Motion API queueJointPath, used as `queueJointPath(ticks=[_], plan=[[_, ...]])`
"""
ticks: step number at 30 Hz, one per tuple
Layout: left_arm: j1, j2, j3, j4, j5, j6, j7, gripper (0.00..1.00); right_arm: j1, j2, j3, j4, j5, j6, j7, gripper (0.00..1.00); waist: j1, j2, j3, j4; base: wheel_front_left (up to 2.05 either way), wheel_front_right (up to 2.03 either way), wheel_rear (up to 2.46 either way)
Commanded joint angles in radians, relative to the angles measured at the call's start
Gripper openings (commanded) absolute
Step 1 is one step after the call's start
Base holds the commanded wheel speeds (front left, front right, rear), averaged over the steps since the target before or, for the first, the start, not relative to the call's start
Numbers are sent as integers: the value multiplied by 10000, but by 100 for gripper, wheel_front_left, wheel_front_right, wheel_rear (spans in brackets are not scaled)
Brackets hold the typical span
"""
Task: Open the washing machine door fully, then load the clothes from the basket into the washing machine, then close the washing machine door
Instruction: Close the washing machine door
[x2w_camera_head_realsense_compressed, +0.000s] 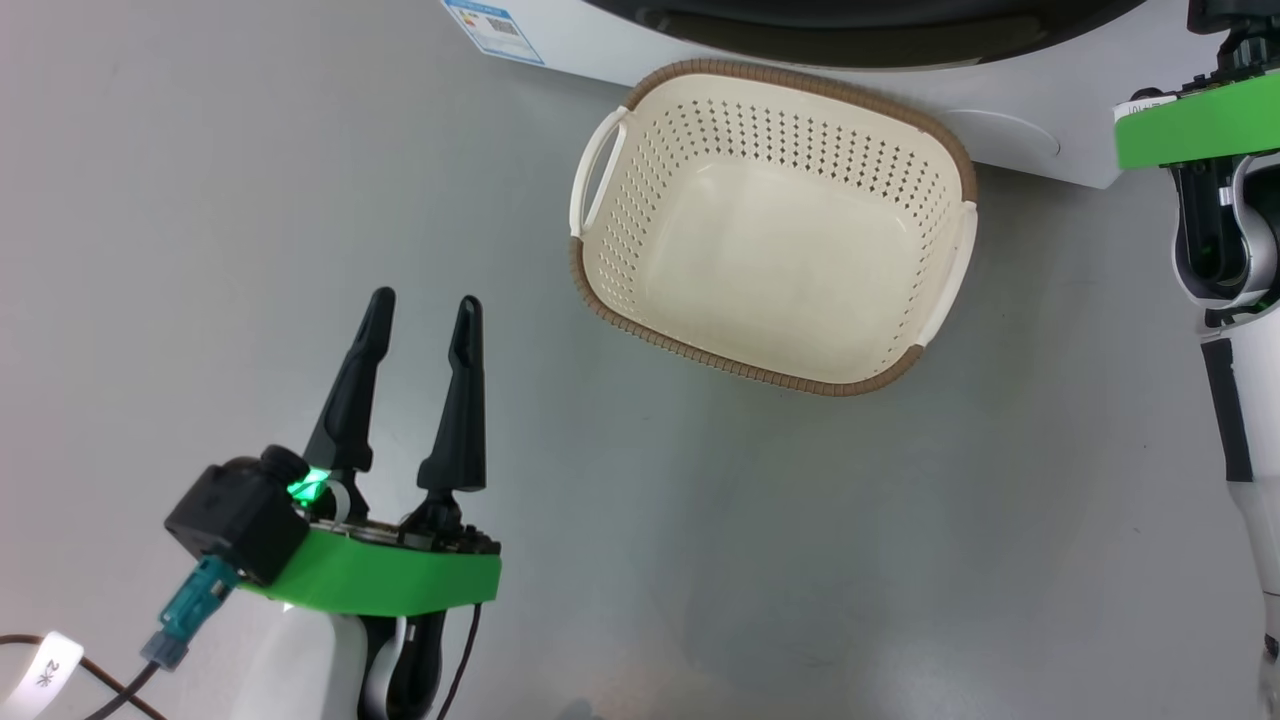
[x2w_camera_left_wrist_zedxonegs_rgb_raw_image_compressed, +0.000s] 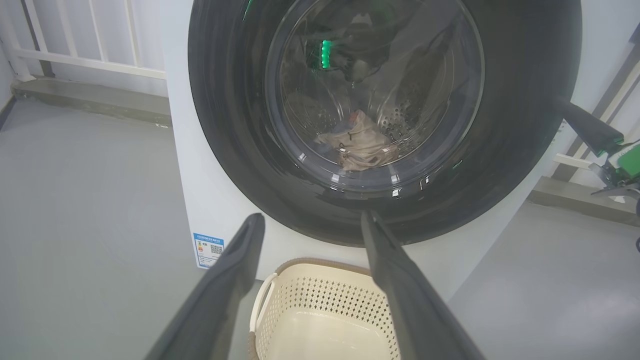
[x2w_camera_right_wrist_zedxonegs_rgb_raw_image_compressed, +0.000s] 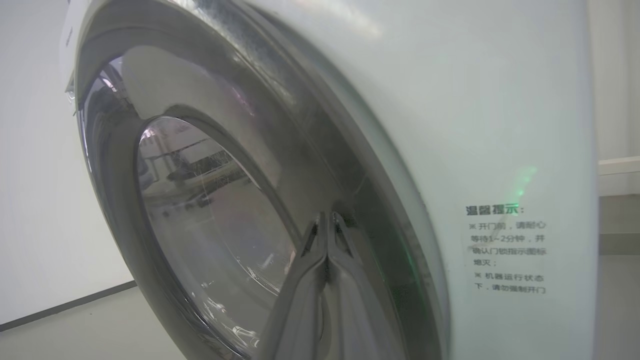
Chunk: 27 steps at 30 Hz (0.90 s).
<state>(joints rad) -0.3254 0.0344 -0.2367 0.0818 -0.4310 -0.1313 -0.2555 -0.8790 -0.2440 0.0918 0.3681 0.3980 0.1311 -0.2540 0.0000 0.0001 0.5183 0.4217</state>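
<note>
The cream basket (x2w_camera_head_realsense_compressed: 775, 270) lies empty on the floor against the white washing machine (x2w_camera_head_realsense_compressed: 1010, 115). My left gripper (x2w_camera_head_realsense_compressed: 425, 305) hangs open to the basket's lower left, nothing between its fingers. In the left wrist view the same open gripper (x2w_camera_left_wrist_zedxonegs_rgb_raw_image_compressed: 310, 220) points at the washing machine door (x2w_camera_left_wrist_zedxonegs_rgb_raw_image_compressed: 225, 125), which lies flat against the machine front. Behind its glass, the clothes (x2w_camera_left_wrist_zedxonegs_rgb_raw_image_compressed: 360, 145) lie in the drum. My right gripper (x2w_camera_right_wrist_zedxonegs_rgb_raw_image_compressed: 327, 217) is shut, empty, with its tips against the door's black rim (x2w_camera_right_wrist_zedxonegs_rgb_raw_image_compressed: 350, 165). Its dark finger (x2w_camera_left_wrist_zedxonegs_rgb_raw_image_compressed: 585, 125) touches the rim's right side.
A blue label (x2w_camera_left_wrist_zedxonegs_rgb_raw_image_compressed: 208, 250) sits low on the washer front, just left of the basket (x2w_camera_left_wrist_zedxonegs_rgb_raw_image_compressed: 320, 310). A white railing (x2w_camera_left_wrist_zedxonegs_rgb_raw_image_compressed: 75, 55) and a raised ledge (x2w_camera_left_wrist_zedxonegs_rgb_raw_image_compressed: 90, 102) stand behind on the left. A cable with a white tag (x2w_camera_head_realsense_compressed: 45, 670) trails by my left wrist.
</note>
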Motion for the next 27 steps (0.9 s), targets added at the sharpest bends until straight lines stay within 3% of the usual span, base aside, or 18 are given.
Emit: queueJointPath(ticks=[1,8,18,19,20,22,24,25,26,27], plan=[[-128,160,293,-293,-55,6,-63,100,-292,201,-101,-203,-180,-4,-78,0,0,-1,17,10,0,0,0],[-140,159,238,-188,-82,6,-63,100,-146,316,-84,-200,-249,-4,-78,0,0,-1,-106,-21,0,0,0],[337,408,347,255,-57,6,-63,100,1398,501,820,-452,222,-4,-78,0,0,-1,-1036,-372,0,0,0],[408,465,377,308,-61,6,-63,100,1581,543,855,-470,273,-4,-78,8,0,-1,-1161,-419,0,0,0],[408,465,377,308,-61,6,-63,100,1581,543,855,-470,273,-4,-78,8,0,-1,-1161,-419,0,0,0],[567,571,458,399,-59,6,-63,100,1943,647,862,-514,365,-4,-78,34,0,-1,-1401,-536,0,0,0],[727,667,535,494,-56,6,-63,100,2337,764,839,-553,422,-4,-78,48,0,-1,-1653,-644,0,0,0],[806,717,576,537,-52,6,-63,100,2536,836,790,-567,455,-4,-78,78,0,-1,-1773,-698,0,0,0],[971,790,672,600,-23,6,-63,100,2923,941,799,-580,482,-4,-78,100,0,-1,-2013,-806,0,0,0],[971,790,672,600,-23,6,-63,100,2923,941,799,-580,482,-4,-78,100,0,-1,-2013,-806,0,0,0]])
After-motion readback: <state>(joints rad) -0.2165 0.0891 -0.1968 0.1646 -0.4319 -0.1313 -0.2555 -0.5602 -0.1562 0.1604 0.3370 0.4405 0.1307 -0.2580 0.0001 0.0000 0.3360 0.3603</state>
